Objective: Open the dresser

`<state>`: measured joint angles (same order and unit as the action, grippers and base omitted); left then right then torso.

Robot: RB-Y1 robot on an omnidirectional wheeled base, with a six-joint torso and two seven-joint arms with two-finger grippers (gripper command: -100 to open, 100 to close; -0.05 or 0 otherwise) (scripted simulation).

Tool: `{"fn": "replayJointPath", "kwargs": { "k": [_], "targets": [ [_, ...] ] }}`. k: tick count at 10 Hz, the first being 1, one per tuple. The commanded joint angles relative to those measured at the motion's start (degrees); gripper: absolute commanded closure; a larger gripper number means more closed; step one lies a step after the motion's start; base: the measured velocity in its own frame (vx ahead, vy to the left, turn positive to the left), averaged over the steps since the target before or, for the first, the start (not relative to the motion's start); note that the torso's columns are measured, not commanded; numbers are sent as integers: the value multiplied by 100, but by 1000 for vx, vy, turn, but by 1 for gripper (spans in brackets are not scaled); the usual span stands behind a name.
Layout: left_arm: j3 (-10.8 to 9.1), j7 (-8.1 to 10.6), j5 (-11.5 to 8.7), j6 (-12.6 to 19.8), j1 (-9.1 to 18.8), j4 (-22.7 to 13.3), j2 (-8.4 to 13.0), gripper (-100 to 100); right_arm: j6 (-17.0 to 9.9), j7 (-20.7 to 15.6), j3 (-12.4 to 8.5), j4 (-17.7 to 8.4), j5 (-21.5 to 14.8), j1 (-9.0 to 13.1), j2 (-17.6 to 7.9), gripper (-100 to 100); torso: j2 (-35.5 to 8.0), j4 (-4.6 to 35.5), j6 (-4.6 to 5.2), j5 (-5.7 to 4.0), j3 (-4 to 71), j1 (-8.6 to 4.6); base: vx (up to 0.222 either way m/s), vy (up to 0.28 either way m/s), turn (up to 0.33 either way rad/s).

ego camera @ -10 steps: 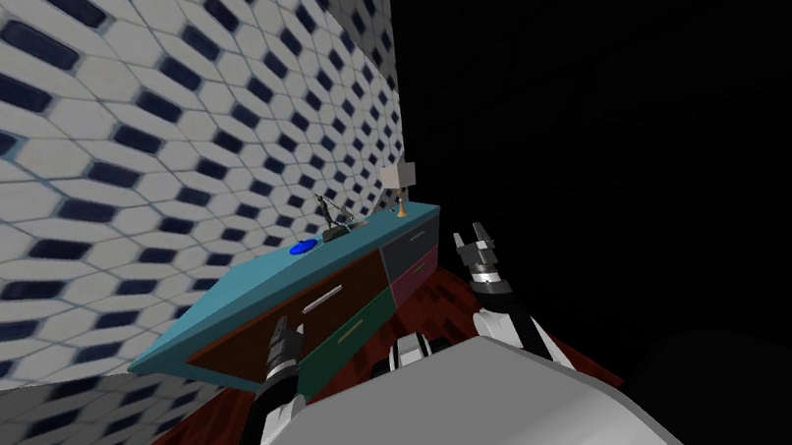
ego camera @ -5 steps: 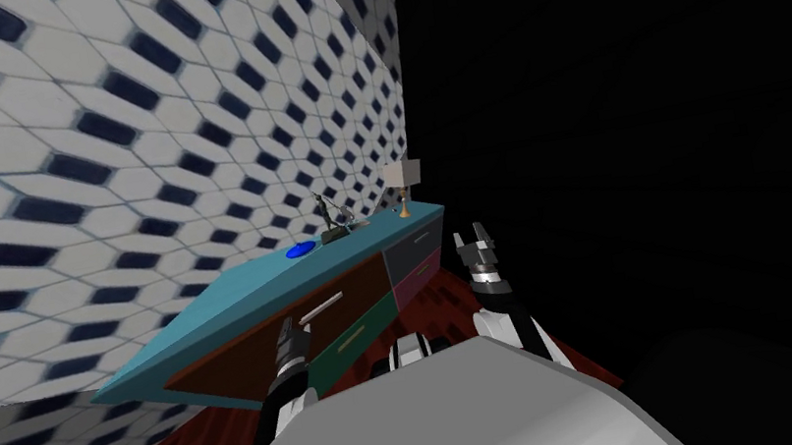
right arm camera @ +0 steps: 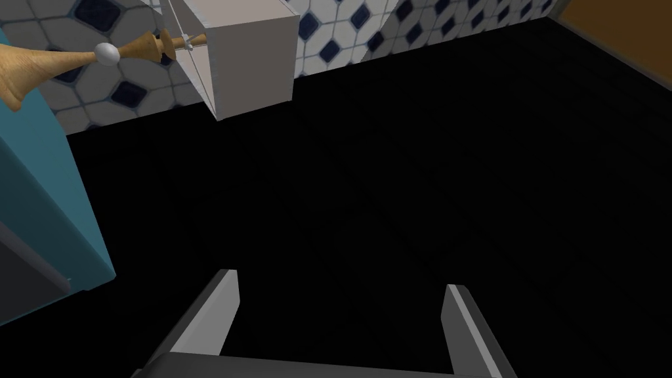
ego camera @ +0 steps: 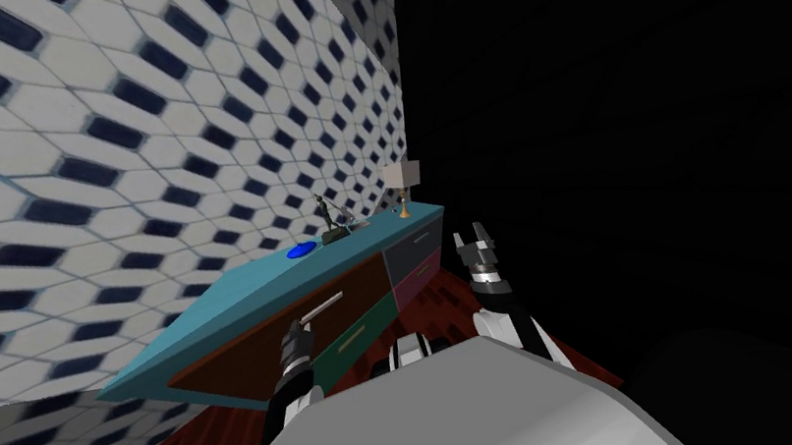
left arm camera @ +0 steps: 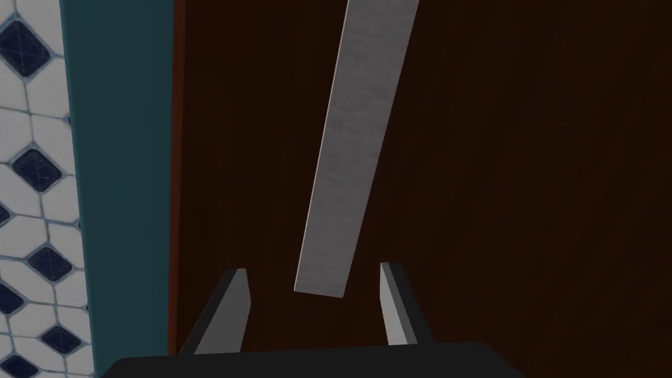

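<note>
A two-armed house robot stands at a low, teal-topped dresser [ego camera: 273, 272] set against a tiled wall [ego camera: 80, 185]. Its left gripper [left arm camera: 314, 270] is lined up on the pale grey bar handle [left arm camera: 354, 151] of the dark brown drawer front [left arm camera: 525, 197]. The jaws are apart and straddle the near end of the bar, one finger on each side with a sliver of brown showing between blade and bar, so nothing is clamped yet. The rest of the handle runs on ahead of the fingertips, slightly skewed to the line of the hand. Taking the bar at its end rather than its middle looks like a matter of reach. The dresser's teal edge lies just outside one finger, with the wall beyond it. The right gripper [right arm camera: 342, 281] hangs off the far end of the dresser, jaws wide apart on nothing, with a black area ahead of them. To one side of those jaws are the dresser's corner and a table lamp [right arm camera: 243, 52] with a boxy white shade. That arm appears parked there to keep clear of the drawer's path. By the look of it the drawer is shut, and the next move calls for closing on the bar, then a straight pull back.
</note>
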<state>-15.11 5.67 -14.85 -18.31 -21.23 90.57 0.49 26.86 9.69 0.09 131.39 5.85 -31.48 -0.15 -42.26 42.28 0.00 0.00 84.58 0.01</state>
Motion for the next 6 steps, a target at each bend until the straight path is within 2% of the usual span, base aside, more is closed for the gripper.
{"fn": "replayJointPath", "kwargs": {
  "k": [1,4,5,6],
  "targets": [
    [24,8,-7,28,-78,100,0,100,0,0,1,0,0,1,1,0,-21,8,2,-6,-12,-13,-138,-49,11],
    [60,20,-19,69,-195,249,-1,100,0,0,2,0,0,3,2,0,-17,5,0,-4,-11,-17,-170,-101,6],
    [52,21,-18,62,-177,225,4,100,0,0,2,0,0,3,2,0,-6,2,0,-4,-4,-12,-79,-55,5],
    [52,21,-18,72,-181,231,184,-100,0,0,1,0,0,1,1,0,28,-6,0,3,15,16,-16,-15,-2]
  ]
}}
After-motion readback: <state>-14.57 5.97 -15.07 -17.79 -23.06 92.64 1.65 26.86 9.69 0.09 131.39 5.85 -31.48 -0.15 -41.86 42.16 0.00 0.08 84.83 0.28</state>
